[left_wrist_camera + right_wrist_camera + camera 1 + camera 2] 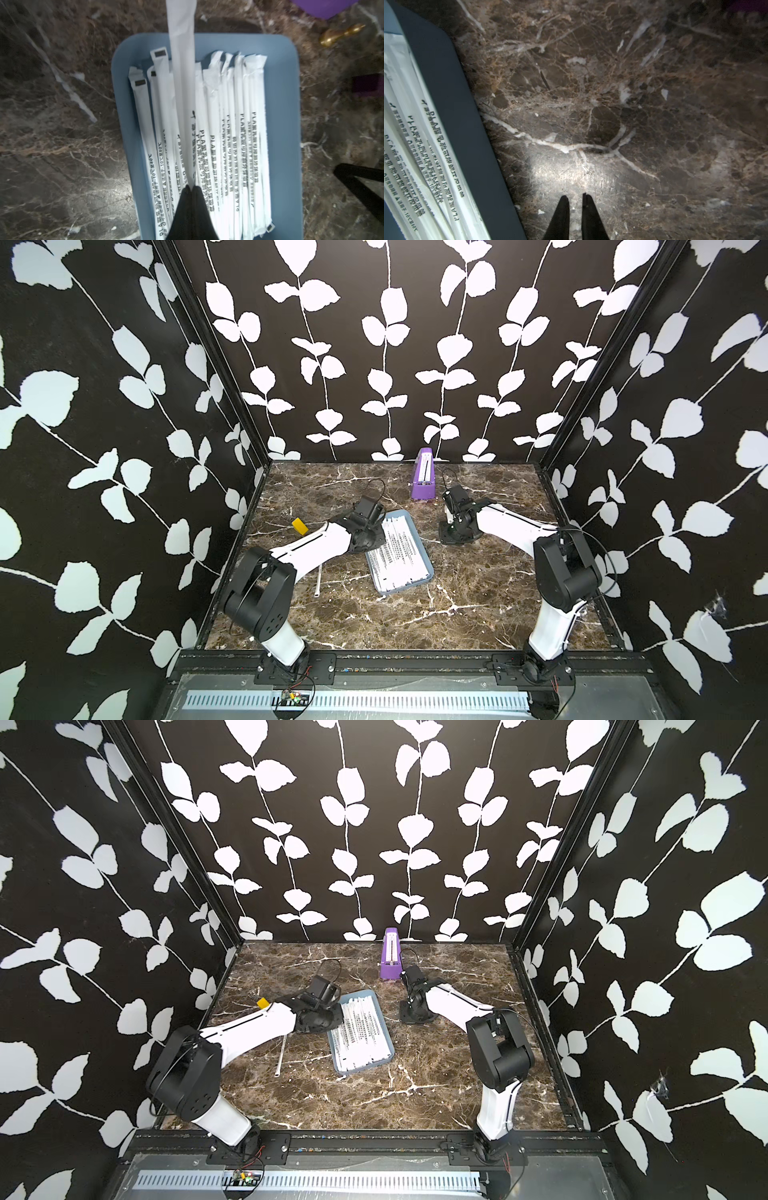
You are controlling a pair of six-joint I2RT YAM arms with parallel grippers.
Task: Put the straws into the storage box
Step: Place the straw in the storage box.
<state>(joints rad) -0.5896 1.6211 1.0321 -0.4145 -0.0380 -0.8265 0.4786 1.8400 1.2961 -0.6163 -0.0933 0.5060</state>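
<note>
The storage box [409,587] [365,1067] [286,104] is a light-blue shallow tray near the table's middle, and several white printed straws [397,551] [359,1033] [239,124] lie side by side in it. My left gripper [191,187] is over the tray's left part, shut on one straw [181,62] that reaches out above the others, past the tray's end. Another straw [318,580] [280,1056] lies on the marble left of the tray, partly under my left arm. My right gripper [576,197] points down at bare marble right of the tray [452,116], fingers a little apart and empty.
A tall purple wedge-shaped object [424,477] [390,957] stands at the back, behind the right wrist. A small yellow block [300,526] [262,1003] lies at the left beside my left forearm. A small brass piece [340,34] lies near the purple object. Patterned walls enclose three sides.
</note>
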